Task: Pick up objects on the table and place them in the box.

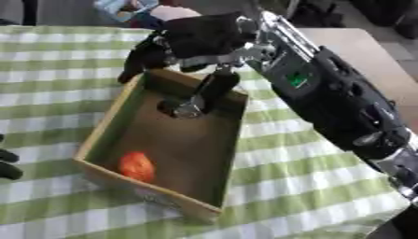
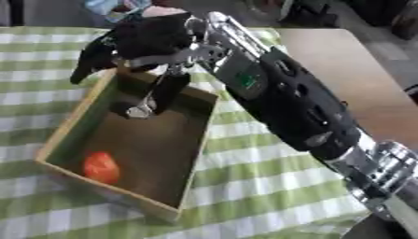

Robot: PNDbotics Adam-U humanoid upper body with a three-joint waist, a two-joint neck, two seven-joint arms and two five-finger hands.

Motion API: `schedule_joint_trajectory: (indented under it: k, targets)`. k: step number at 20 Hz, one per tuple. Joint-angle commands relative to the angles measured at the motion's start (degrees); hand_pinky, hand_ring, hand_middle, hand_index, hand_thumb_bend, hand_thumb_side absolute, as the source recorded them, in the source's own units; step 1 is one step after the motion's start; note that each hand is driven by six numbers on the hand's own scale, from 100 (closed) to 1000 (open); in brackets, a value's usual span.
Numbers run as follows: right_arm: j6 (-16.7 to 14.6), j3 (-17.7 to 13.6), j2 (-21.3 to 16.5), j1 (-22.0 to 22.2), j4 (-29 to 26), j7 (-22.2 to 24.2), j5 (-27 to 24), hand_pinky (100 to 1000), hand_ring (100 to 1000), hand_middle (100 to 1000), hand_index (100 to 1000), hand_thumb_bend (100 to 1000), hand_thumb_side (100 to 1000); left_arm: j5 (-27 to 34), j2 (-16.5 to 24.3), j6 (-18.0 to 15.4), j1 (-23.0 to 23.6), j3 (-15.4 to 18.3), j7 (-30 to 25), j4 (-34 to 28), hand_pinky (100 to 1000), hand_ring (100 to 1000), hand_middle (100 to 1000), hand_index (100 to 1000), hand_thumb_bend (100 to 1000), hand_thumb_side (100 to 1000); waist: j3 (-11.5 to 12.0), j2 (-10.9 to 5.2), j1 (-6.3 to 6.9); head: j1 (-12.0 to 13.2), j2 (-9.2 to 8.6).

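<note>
The counter (image 1: 326, 186) is covered by a green and white checked cloth (image 1: 286, 205), and a shallow wooden box (image 1: 102, 135) is set askew on it. The right arm (image 1: 343, 102) is stretched from the lower right up across the cloth, its black forearm angled toward the box's far end. The right hand (image 1: 192, 39) is held above the far rim, palm down, fingers relaxed and drooping, nothing grasped; the thumb (image 1: 204, 95) is pointed down into the box. An orange-red object (image 1: 136, 166) is seen lying inside near the box's front corner. Dark fingers of the left hand (image 1: 6, 163) are just visible at the left edge; their state cannot be told.
</note>
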Motion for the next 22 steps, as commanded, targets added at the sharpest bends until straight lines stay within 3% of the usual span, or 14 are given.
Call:
schedule_joint_trajectory:
  k: [1, 5, 10, 19, 22]
  targets:
    - [-4.84, -4.62, -2.74, 1.18, -3.03, 4.37, -2.23, 781, 769, 818, 931, 100, 266, -0.11, 0.13, -0.11, -0.19, 0.66, 0.26, -0.90, 667, 611, 638, 880, 160, 1000, -0.66, -0.72, 0.67, 0.63, -0.66]
    - [-1.54, -10.02, -3.58, 4.91, -5.53, 0.92, -4.40, 782, 758, 825, 927, 100, 136, -0.19, -0.01, -0.19, -0.24, 0.73, 0.32, -1.00, 667, 611, 638, 880, 159, 1000, -1.34, -0.39, 0.99, 1.46, -1.04]
    - [1.31, -14.98, -3.94, 9.47, -7.04, -3.76, -5.77, 781, 744, 820, 921, 100, 100, -0.32, -0.07, -0.52, -0.27, 0.69, 0.35, -1.19, 667, 612, 639, 879, 156, 1000, -2.22, 0.07, 1.78, 6.17, -1.84]
    - [1.65, -18.13, -3.57, 14.61, -6.68, -10.94, -3.74, 780, 733, 812, 918, 100, 100, -0.87, -0.53, -0.87, 0.07, 0.50, 0.07, -1.11, 668, 613, 640, 879, 151, 1000, -3.67, 0.38, 3.10, 13.83, -2.62]
    - [2.05, -19.11, -2.94, 15.85, -6.49, -12.06, -3.16, 779, 727, 808, 917, 100, 100, -0.91, -0.63, -1.13, 0.12, 0.44, -0.09, -1.22, 668, 614, 640, 878, 151, 1000, -3.85, 0.39, 3.53, 15.25, -2.54]
